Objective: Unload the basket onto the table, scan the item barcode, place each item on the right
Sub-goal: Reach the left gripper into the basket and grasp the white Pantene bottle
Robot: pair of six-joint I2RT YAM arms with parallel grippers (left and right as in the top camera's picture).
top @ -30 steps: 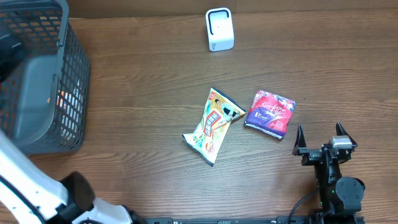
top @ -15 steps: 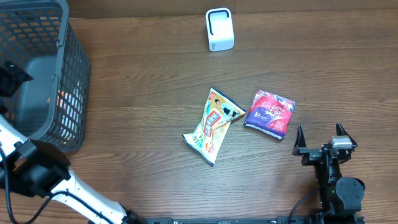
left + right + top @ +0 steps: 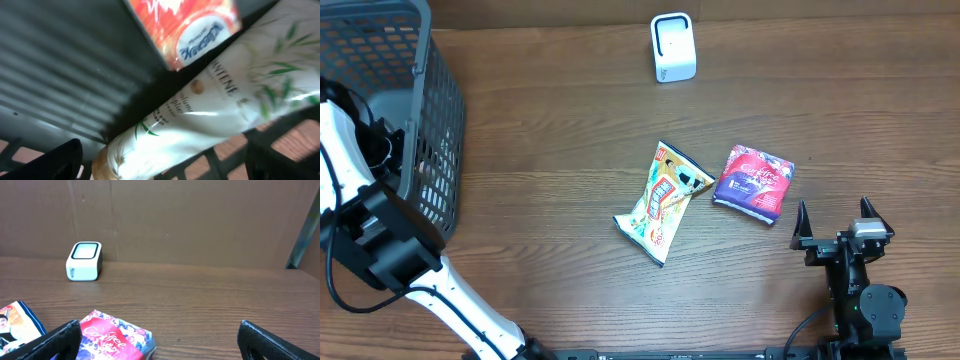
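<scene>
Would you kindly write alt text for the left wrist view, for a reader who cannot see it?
A white tube with green leaf print lies diagonally on the dark basket floor, seen close up. An orange-red packet shows at the top edge, and dark fingers frame the lower corners.

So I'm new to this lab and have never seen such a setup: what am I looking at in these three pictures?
Two robot arms work at a wooden table. One picture looks straight down from above. The other two come from a camera on each wrist, with that arm's own fingers at the bottom edge. On the table are a basket, a white scanner, a yellow snack bag and a purple packet. The left arm reaches into the basket, where the left end effector is open, facing a white tube and a red pack. The right end effector is open near the packet. Neither holds anything.
</scene>
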